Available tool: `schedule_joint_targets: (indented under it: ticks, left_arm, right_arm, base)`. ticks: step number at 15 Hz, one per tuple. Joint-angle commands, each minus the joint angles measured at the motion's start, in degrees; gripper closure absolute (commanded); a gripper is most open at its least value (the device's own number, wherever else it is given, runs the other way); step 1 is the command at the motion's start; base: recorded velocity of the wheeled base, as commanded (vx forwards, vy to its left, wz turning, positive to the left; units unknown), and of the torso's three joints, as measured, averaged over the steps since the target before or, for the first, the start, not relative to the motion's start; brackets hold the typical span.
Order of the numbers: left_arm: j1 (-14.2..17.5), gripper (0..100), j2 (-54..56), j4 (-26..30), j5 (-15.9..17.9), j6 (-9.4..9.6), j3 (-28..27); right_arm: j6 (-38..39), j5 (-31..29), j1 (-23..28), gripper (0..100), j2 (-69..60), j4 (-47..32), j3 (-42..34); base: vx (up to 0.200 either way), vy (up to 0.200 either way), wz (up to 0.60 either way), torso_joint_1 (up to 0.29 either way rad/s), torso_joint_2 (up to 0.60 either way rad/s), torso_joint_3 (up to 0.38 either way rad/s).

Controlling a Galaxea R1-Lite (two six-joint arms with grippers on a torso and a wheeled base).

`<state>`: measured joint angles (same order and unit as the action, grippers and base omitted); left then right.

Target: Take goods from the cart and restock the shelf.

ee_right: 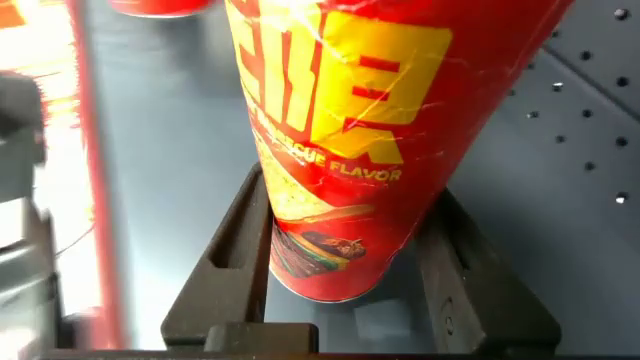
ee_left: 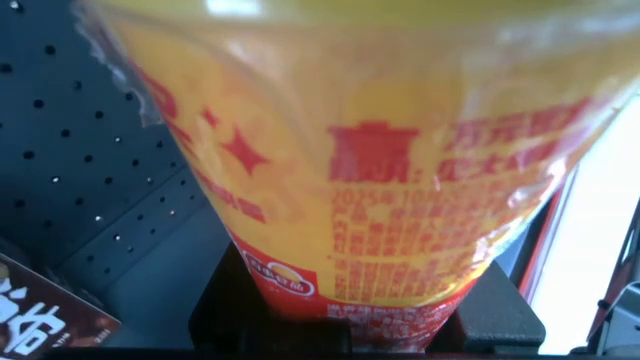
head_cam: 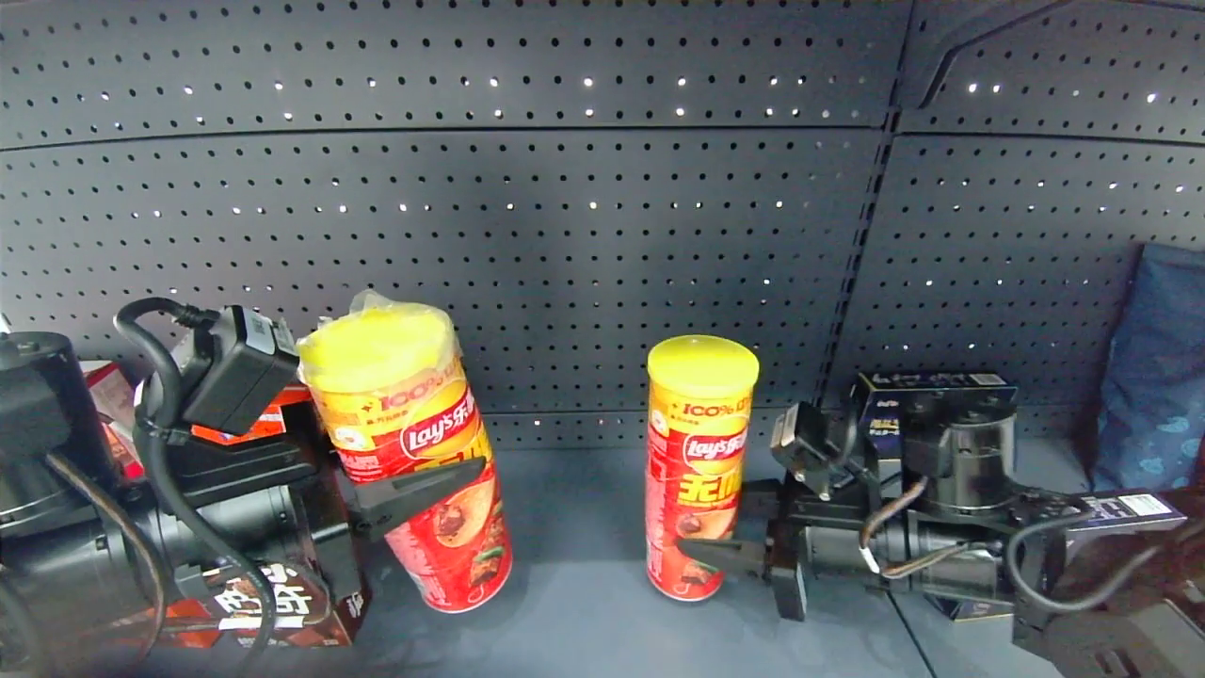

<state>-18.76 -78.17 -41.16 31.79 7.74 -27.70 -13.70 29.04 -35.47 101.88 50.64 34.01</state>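
Placing goods: the left end effector (head_cam: 441, 482) clamps a tilted red-and-yellow cardboard chip can (head_cam: 414, 443) at the left of the grey shelf (head_cam: 584, 527). Next, it needs standing upright and releasing. The right end effector (head_cam: 704, 541) sits at the upright twin can (head_cam: 698, 452), and it grips it.

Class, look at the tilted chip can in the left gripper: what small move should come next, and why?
Probably turn the left gripper to bring its tilted can upright before letting go. It leans well off vertical, while the other can stands straight on the shelf; released now, it would likely topple.
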Motion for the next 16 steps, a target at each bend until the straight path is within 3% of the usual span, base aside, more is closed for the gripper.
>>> schedule_joint_targets:
  ticks: [1, 5, 10, 16]
  left_arm:
    - [-0.2, 100, 0.0, -0.1, -0.1, -0.01, 0.4]
    - [-0.5, 100, -0.1, -0.2, 0.0, -0.01, 0.4]
    - [-0.5, 100, 0.0, -1.9, 0.0, 0.08, 0.6]
    - [-0.5, 100, -0.2, -2.0, 0.0, 0.17, 1.0]
  right_arm:
    - [0.0, 0.1, -1.6, 100, -8.8, 0.0, -5.8]
    - [0.4, 1.4, -3.3, 100, -13.5, 0.0, -11.2]
    - [1.4, 2.7, -4.9, 100, -12.6, 1.6, -11.7]
    - [1.5, 2.5, -4.3, 100, -5.4, 9.5, -12.5]
  base:
    - [0.000, 0.000, 0.00, 0.000, 0.00, 0.000]
    - [0.000, 0.000, 0.00, 0.000, 0.00, 0.000]
    - [0.000, 0.000, 0.00, 0.000, 0.00, 0.000]
    - [0.000, 0.000, 0.00, 0.000, 0.00, 0.000]
